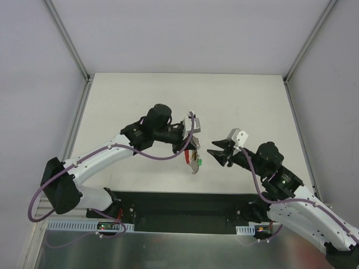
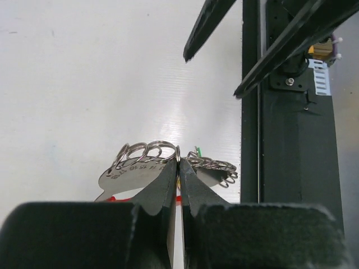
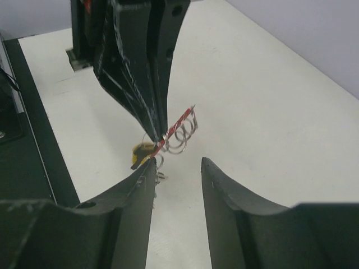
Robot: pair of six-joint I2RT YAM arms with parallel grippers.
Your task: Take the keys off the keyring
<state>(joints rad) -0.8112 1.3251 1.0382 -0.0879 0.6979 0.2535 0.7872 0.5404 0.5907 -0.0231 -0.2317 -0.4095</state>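
Left jaws: pressed together on the keyring (image 2: pixel 148 151), holding it raised above the worktop (image 1: pixel 140 101).
Keyring: silvery wire loops fan out on either side of the pinch point.
Keys (image 1: pixel 194 162): hanging in a bunch under the Left jaws, with red, green and yellow showing.
Right jaws: apart and empty, pointed at the bunch from just beside it. One tip may brush a small loop, but the view is too tight to tell.
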